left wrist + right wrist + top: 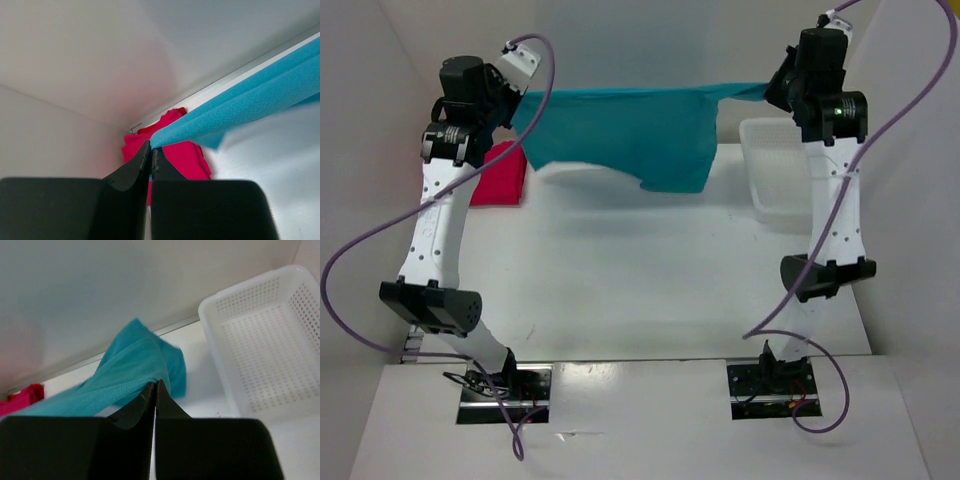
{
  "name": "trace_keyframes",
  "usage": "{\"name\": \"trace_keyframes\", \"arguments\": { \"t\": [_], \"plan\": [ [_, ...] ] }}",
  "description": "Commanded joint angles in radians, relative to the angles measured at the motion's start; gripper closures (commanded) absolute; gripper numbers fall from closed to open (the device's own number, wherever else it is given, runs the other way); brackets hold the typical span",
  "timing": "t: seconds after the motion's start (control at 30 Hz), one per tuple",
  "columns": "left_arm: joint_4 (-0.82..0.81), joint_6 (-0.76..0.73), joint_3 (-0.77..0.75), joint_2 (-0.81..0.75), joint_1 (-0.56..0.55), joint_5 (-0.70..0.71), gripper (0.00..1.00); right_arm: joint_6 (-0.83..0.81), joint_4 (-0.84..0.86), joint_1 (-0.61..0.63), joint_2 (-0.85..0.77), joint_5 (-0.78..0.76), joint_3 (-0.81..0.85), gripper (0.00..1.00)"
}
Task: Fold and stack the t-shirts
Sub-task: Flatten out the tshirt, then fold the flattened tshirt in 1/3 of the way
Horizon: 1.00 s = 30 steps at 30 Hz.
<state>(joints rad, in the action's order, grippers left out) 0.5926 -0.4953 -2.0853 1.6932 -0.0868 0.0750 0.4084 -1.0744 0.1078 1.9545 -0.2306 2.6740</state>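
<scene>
The teal-blue t-shirt (pixel 630 130) hangs stretched in the air between both raised arms, its lower part drooping toward the table. My left gripper (pixel 151 150) is shut on its left end (pixel 240 102). My right gripper (pixel 155 386) is shut on its right end (pixel 125 375). A red t-shirt (pixel 498 172) lies folded on the table at the far left, behind the left arm; it shows below the teal cloth in the left wrist view (pixel 182 150) and at the edge of the right wrist view (pixel 22 396). Whether it is one red shirt or two I cannot tell.
A white lattice basket (pixel 775 185) stands on the table at the far right, under the right arm, and looks empty in the right wrist view (pixel 265 355). White walls enclose the table at the back and sides.
</scene>
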Motion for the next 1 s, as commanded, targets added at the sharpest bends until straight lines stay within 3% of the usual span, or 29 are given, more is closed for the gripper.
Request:
{"name": "trace_keyframes", "arguments": {
  "t": [0.0,0.2,0.4,0.53,0.7,0.97],
  "plan": [
    [-0.013,0.014,0.089,-0.093,0.001,0.012,1.0,-0.028,0.022,0.003,-0.152,-0.059,-0.133,1.0],
    [-0.048,-0.066,0.509,-0.275,-0.013,0.051,1.0,-0.016,0.007,0.099,-0.385,-0.136,-0.547,1.0],
    [0.042,-0.13,0.796,-0.418,-0.031,0.022,1.0,0.148,-0.146,0.289,-0.554,-0.125,-0.952,1.0],
    [0.056,-0.176,0.987,-0.437,-0.031,0.022,1.0,0.179,-0.205,0.313,-0.574,-0.064,-1.182,1.0],
    [0.047,-0.209,1.132,-0.408,-0.031,0.0,1.0,0.179,-0.214,0.313,-0.585,-0.05,-1.264,1.0],
    [0.157,-0.25,1.217,-0.385,-0.031,-0.009,1.0,0.124,-0.193,0.313,-0.513,0.056,-1.295,1.0]
  ]
}}
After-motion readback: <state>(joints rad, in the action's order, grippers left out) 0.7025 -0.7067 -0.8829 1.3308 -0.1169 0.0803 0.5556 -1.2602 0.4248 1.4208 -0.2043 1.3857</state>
